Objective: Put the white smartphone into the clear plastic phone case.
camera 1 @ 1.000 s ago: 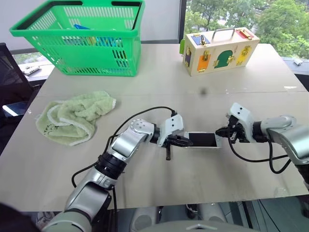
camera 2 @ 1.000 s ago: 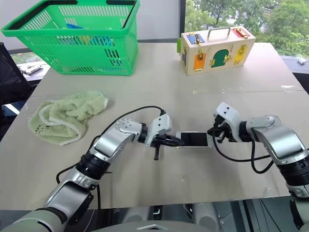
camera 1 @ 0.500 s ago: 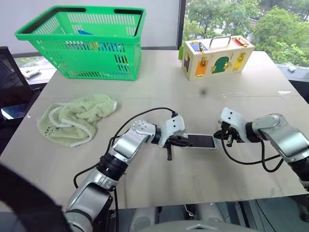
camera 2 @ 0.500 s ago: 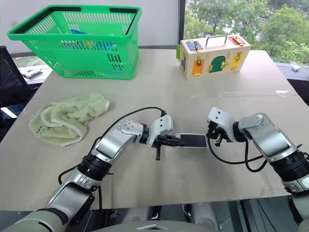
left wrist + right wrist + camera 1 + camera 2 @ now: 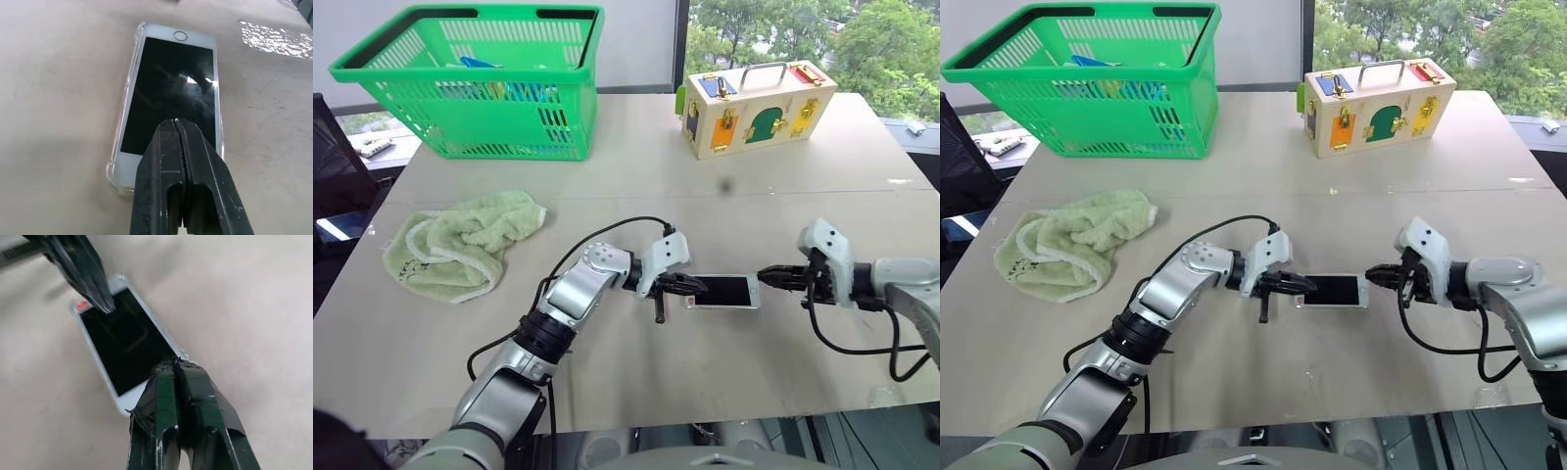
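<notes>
White smartphone: white bezels, black glossy screen, sitting in the clear plastic phone case, nearly colourless rim. Left tool and right tool: black fingers, white housings behind. Desk: plain beige. Beyond the left tool: pale green towel, bright green mesh basket. Beyond the right tool: pale wooden box with blue, orange, green, yellow, red panels.

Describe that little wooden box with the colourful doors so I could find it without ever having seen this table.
Start at the big green basket at the table's far edge, then look along that edge toward the window. There stands the wooden box, pale, with a metal handle on top. Its small blue, orange, green, yellow and red doors with brass latches set it apart from everything around it.
</notes>
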Available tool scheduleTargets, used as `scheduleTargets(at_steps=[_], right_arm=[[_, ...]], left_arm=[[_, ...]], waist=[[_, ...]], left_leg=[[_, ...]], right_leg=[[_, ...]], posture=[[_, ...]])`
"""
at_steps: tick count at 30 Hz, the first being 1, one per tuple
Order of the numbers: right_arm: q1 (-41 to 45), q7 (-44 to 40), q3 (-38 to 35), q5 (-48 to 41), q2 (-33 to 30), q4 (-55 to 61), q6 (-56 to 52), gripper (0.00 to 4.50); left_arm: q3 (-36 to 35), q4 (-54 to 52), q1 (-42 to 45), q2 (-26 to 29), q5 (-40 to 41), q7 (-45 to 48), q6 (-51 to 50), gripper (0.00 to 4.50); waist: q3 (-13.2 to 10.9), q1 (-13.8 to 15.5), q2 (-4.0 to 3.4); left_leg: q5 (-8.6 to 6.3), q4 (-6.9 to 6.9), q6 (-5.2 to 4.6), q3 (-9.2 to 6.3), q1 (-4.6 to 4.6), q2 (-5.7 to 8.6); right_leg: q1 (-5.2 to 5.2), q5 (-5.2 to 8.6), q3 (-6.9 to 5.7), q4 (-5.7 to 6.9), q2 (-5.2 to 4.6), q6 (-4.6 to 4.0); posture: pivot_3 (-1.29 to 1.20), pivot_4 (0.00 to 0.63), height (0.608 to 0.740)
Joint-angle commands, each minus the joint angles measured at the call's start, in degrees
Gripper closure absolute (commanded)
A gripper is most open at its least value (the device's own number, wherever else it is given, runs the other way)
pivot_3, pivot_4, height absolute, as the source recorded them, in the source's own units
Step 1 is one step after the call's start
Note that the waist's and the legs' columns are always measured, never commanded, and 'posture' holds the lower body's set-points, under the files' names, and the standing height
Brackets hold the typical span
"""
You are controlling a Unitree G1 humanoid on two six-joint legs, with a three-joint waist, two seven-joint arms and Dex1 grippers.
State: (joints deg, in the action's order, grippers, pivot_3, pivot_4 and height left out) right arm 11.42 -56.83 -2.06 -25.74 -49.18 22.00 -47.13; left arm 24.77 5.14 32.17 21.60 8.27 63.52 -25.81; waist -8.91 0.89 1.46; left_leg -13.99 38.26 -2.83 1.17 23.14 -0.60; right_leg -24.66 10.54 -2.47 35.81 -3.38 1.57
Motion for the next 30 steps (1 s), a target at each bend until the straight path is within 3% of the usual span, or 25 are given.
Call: scheduleTargets(at_steps=[1, 17, 30], right_arm=[[-1.7, 0.2, -1.0, -2.2, -1.2, 4.5, -1.5, 4.47], [1.2, 0.3, 12.9, 5.0, -3.4, -2.4, 0.0, 4.47], [8.1, -5.7, 28.2, 12.6, -3.4, -12.0, -0.6, 4.47]], left_arm=[[0.7, 0.9, -0.4, 0.4, -0.9, 0.2, 0.1, 4.5], [1.0, 0.4, -0.6, 0.6, -1.1, 0.1, -0.4, 4.5], [1.2, -0.3, -0.7, 0.3, -1.1, -0.5, -0.9, 4.5]], waist=[[0.0, 0.0, -0.01], [-0.1, 0.0, -0.02], [0.1, -0.1, 0.2]], left_leg=[[-0.01, 0.01, -0.01, 0.01, 0.0, 0.0], [-0.02, 0.06, -0.01, 0.08, 0.0, 0.05], [-0.03, 0.04, 0.0, 0.04, -0.17, 0.04]], right_leg=[[0.0, 0.02, -0.04, -0.01, 0.0, 0.04], [-0.02, 0.02, -0.17, -0.01, -0.17, 0.05], [0.15, 0.02, -0.22, -0.01, -0.2, 0.05]], posture=[[0.0, 0.15, 0.74], [0.0, 0.15, 0.74], [0.0, 0.15, 0.74]])
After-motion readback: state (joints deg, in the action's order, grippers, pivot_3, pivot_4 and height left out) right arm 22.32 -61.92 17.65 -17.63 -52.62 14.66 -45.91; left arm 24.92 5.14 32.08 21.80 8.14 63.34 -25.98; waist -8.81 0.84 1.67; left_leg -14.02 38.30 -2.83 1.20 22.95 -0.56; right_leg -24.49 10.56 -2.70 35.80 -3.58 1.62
